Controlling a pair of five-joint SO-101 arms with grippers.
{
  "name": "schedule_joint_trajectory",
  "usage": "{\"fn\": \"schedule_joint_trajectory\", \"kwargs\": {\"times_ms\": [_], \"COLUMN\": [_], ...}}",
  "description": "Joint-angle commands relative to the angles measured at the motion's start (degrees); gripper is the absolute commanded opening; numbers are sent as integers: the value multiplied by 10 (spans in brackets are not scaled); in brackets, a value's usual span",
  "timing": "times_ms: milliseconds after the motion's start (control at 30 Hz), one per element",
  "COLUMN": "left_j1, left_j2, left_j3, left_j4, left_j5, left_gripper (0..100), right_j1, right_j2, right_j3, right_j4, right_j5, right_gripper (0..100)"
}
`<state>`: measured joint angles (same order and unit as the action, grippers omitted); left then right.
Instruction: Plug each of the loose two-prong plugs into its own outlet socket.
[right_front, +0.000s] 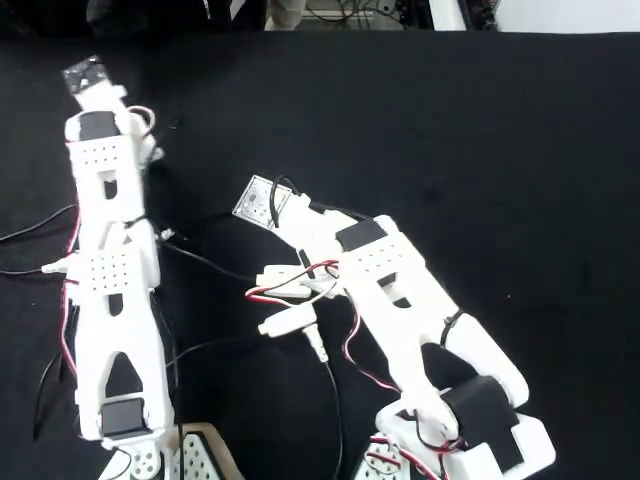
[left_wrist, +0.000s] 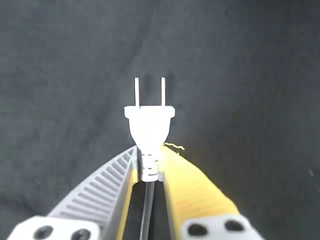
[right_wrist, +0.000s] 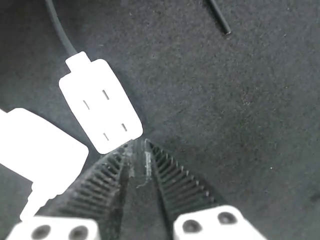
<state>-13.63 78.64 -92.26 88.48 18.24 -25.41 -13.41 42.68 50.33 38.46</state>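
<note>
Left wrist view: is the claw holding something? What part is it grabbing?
Yes. The left gripper holds the white plug by its ribbed neck, at the cord end. Its two prongs stick out free, pointing away.

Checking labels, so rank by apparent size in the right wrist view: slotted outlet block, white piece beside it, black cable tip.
1-2, unranked: slotted outlet block and white piece look alike, and the frame edge cuts the piece.
3: black cable tip, clearly smallest.
</note>
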Motion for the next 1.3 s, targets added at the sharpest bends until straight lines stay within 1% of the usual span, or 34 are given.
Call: {"fn": "schedule_joint_trajectory", "kwargs": {"times_ms": [0,133,267,367,500,600,633,733,800,900,1000,1033,1133,1267], "left_j1": [26,29,45,63,91,102,107,128,136,151,163,165,193,232], "left_j2": [-59,-105,-156,-197,-239,-280,-295,-358,-411,-505,-596,-623,-709,-855], "left_j3": [-30,-30,-29,-23,-8,58,92,200,273,392,538,597,800,1046], "left_j4": [27,76,127,127,128,128,128,127,127,127,113,87,-25,-158], "left_j5": [-5,-8,-79,-135,-142,-146,-161,-236,-251,-258,-324,-333,-349,-445], "left_gripper": [28,28,28,27,27,27,27,27,27,27,27,27,27,27], "right_j1": [11,11,11,12,29,69,83,112,130,177,234,251,288,334], "right_j2": [-20,-20,-20,-21,-22,-44,-58,-118,-167,-243,-305,-318,-333,-333], "right_j3": [-3,-3,-3,-5,-8,-27,-33,-39,-40,-40,-41,-37,-23,5], "right_j4": [-5,-5,-7,-5,-4,16,30,75,93,127,166,180,210,224], "right_j5": [5,5,5,5,5,5,5,6,2,1,1,1,1,7], "right_gripper": [13,13,13,13,13,13,13,13,13,13,15,15,14,14]}}
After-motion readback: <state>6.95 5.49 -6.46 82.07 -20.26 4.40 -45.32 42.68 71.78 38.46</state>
